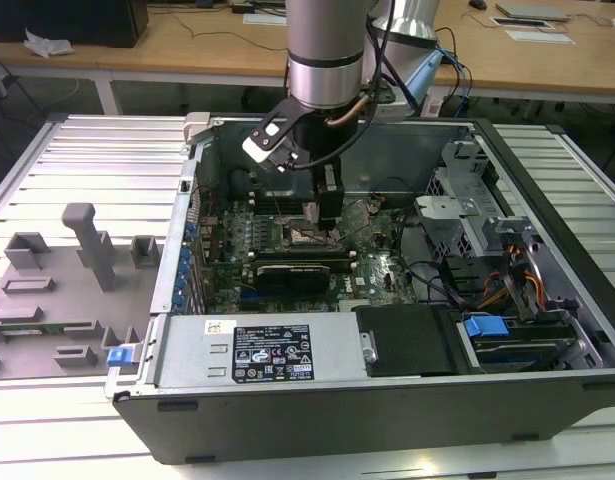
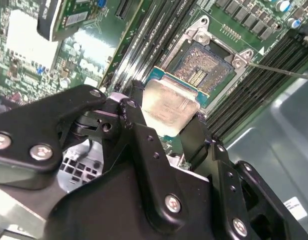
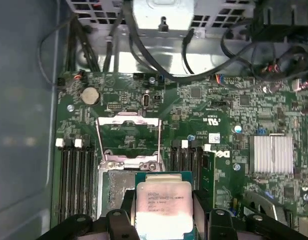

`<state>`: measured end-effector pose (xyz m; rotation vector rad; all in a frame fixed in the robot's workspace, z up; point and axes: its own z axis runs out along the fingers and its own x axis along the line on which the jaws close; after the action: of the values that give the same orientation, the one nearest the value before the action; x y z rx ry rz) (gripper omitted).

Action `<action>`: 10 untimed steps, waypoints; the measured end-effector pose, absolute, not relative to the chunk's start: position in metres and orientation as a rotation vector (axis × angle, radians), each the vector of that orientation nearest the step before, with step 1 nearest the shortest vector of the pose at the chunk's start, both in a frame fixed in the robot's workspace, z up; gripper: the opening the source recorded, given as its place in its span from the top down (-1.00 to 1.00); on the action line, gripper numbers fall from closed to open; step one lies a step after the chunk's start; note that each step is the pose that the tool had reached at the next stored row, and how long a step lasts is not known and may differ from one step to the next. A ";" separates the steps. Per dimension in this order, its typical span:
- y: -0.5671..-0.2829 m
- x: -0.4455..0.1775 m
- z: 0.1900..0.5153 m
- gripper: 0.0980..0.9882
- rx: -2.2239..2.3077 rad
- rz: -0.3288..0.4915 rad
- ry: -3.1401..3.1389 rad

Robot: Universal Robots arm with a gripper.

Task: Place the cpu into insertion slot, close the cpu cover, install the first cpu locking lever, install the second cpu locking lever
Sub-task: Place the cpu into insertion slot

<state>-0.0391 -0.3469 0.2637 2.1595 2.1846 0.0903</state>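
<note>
My gripper (image 3: pixel 164 212) is shut on the cpu (image 3: pixel 164 200), a pale silvery square chip on a green backing, pinched by its opposite edges. In both wrist views the chip hangs tilted just above the near edge of the insertion slot (image 2: pixel 204 70), a dark socket with a silver rim on the green board. The cpu cover (image 3: pixel 127 120), a thin silver frame, is swung open and lies beyond the slot (image 3: pixel 113 187). A thin locking lever (image 2: pixel 279 70) sticks out beside the socket. In the exterior view the gripper (image 1: pixel 320 212) is low inside the computer case, over the slot (image 1: pixel 305 236).
Long black memory slots (image 3: pixel 76 180) flank the socket on both sides. A finned heat sink (image 3: pixel 271 154) sits on the board, and black cables (image 3: pixel 159 65) loop near the drive cage (image 1: pixel 467 200). A grey cover plate (image 1: pixel 257 355) spans the case front. Grey fixtures (image 1: pixel 67 280) stand outside.
</note>
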 end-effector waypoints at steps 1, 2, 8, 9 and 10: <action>-0.346 -0.039 0.262 0.00 2.161 0.090 2.183; -0.346 -0.039 0.261 0.00 2.161 0.090 2.183; -0.336 -0.040 0.252 0.00 2.111 0.096 2.230; -0.335 -0.041 0.250 0.00 2.112 0.096 2.230; -0.335 -0.041 0.249 0.00 2.111 0.096 2.230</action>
<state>-0.0410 -0.3348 0.2494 2.1115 2.2300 0.0959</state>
